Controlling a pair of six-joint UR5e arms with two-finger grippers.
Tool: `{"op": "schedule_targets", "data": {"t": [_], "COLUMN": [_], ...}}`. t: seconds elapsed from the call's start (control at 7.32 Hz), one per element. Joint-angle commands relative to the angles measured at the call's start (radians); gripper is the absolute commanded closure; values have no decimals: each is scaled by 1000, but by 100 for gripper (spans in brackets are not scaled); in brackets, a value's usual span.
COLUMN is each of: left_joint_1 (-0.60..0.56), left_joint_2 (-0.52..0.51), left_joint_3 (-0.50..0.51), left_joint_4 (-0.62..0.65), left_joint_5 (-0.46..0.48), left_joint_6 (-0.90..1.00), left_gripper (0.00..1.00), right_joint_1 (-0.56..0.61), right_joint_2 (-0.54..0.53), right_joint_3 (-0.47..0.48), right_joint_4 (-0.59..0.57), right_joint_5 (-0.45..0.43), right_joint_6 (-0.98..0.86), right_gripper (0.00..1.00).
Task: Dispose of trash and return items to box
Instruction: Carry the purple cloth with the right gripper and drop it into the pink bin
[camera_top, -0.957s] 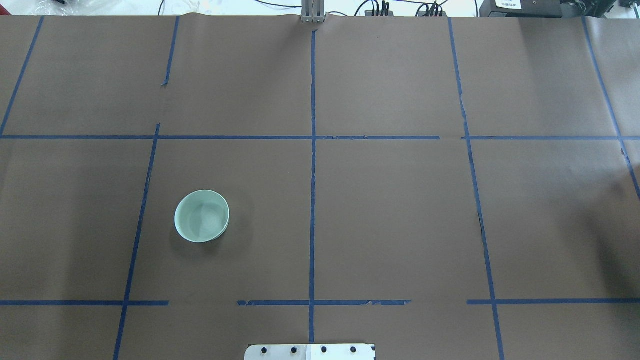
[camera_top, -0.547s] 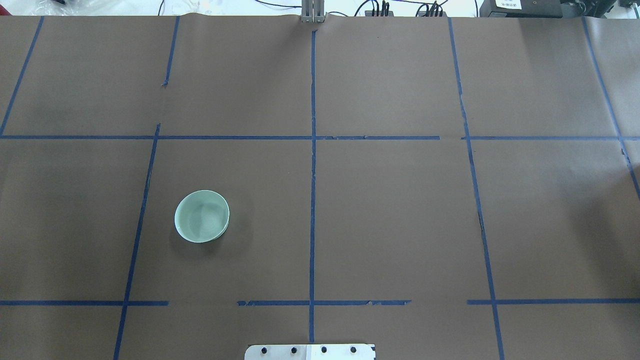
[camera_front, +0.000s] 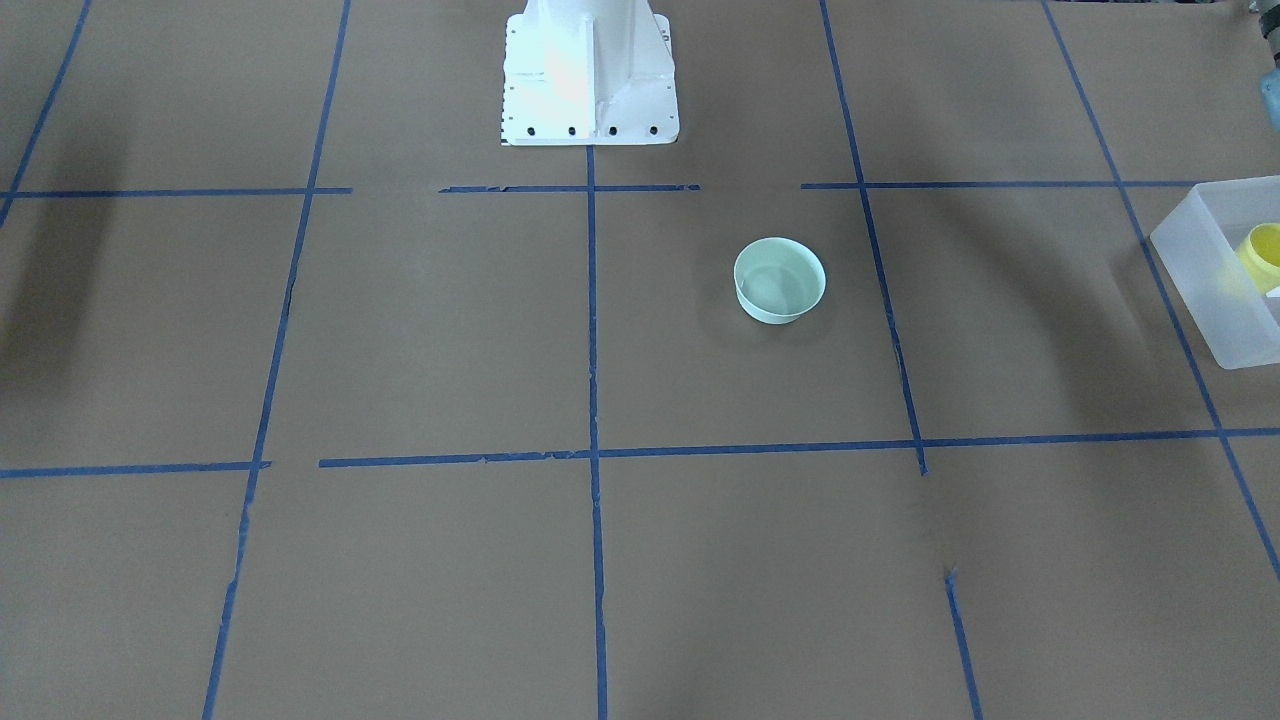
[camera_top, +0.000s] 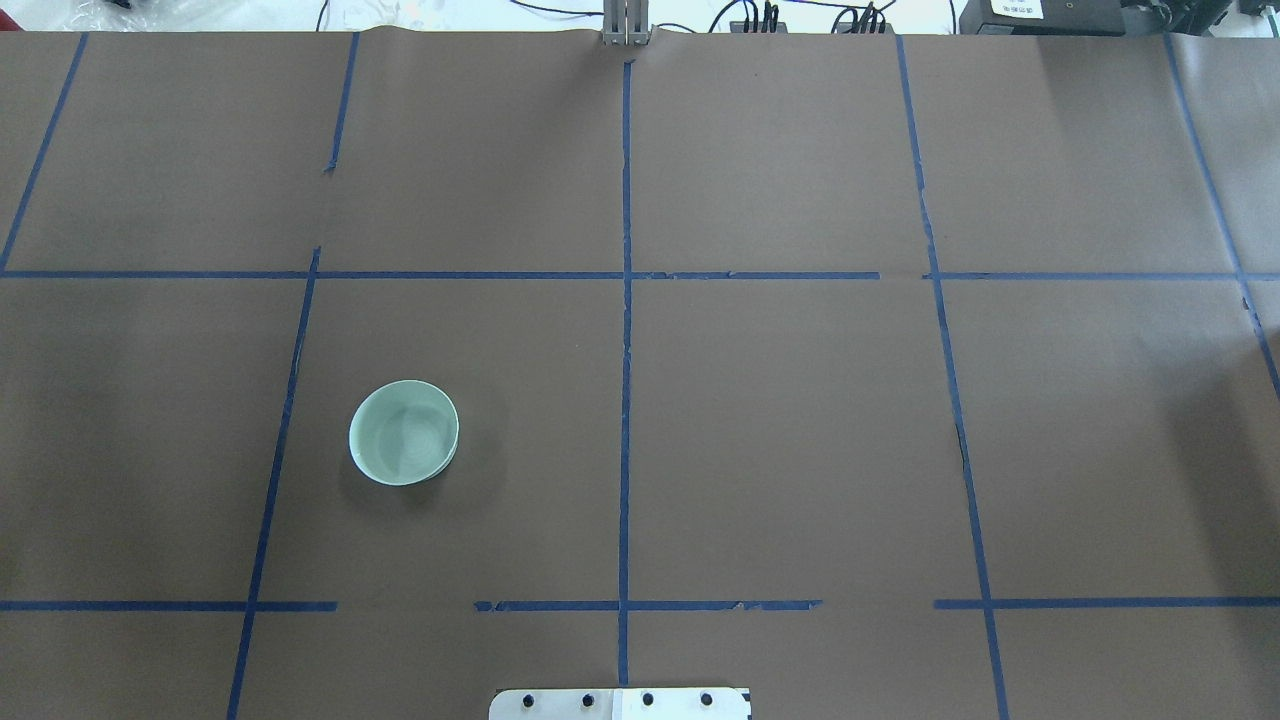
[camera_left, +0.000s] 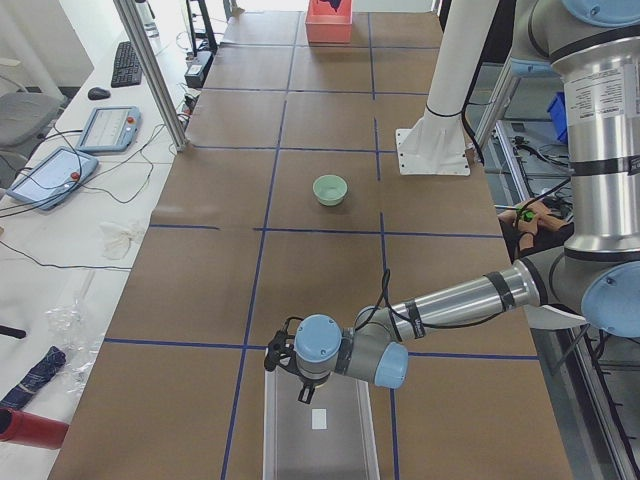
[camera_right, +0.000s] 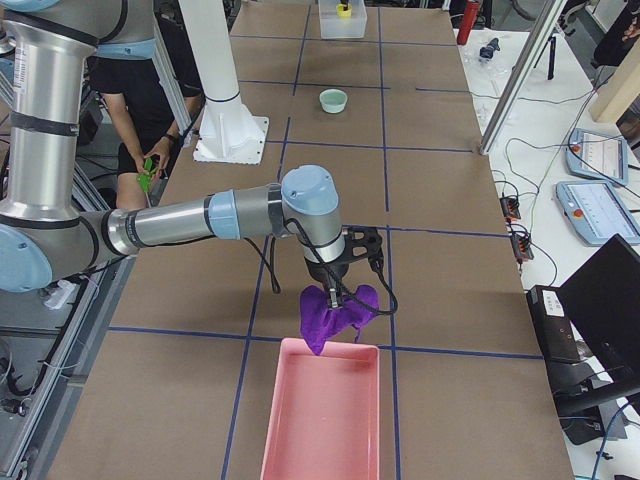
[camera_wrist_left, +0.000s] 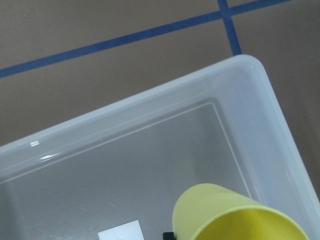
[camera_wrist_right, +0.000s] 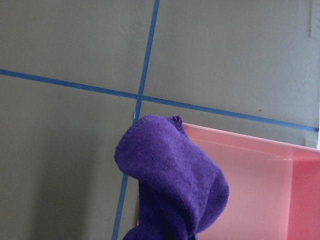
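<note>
The yellow cup (camera_wrist_left: 225, 215) fills the bottom of the left wrist view, tilted, close to the camera, above the floor of the translucent box (camera_wrist_left: 150, 100). My left gripper (camera_left: 305, 392) hangs over the box (camera_left: 315, 445) and is shut on the cup. In the front-facing view the cup (camera_front: 1262, 252) shows inside the box (camera_front: 1200, 275) at the right edge. My right gripper (camera_right: 330, 290) is shut on a purple cloth (camera_right: 335, 312), which dangles over the rim of a pink bin (camera_right: 320, 410). The cloth (camera_wrist_right: 175, 190) and the bin (camera_wrist_right: 260, 175) also show in the right wrist view.
A pale green bowl (camera_top: 403, 432) stands upright on the brown paper, left of the centre tape line, also seen in the front-facing view (camera_front: 780, 280). The white robot base (camera_front: 588, 70) is at the table's middle edge. A white label (camera_wrist_left: 120, 232) lies on the box floor.
</note>
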Motion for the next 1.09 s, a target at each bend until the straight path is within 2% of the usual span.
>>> {"op": "schedule_targets", "data": {"t": [0.0, 0.14, 0.41, 0.55, 0.82, 0.96], "left_joint_1": [7, 4, -7, -63, -107, -128], "left_joint_2": [0, 2, 2, -18, -102, -116], "left_joint_3": [6, -5, -113, -167, -319, -353], "left_joint_4": [-33, -34, -1, 88, 347, 360], "left_joint_5": [6, 5, 2, 5, 8, 8], "left_joint_6": [2, 4, -2, -4, -4, -4], "left_gripper": [0, 0, 0, 0, 0, 0], "right_joint_1": [23, 23, 40, 51, 52, 52], "right_joint_2": [-4, -4, -6, -7, -6, -6], "right_joint_3": [-12, -17, -59, -128, -202, -277], "right_joint_4": [-1, 1, 5, 16, 39, 136], "right_joint_5": [-18, -41, -111, -106, -106, -104], "right_joint_6": [-16, -28, -131, -154, -198, -195], "right_gripper": [100, 100, 100, 100, 100, 100]}}
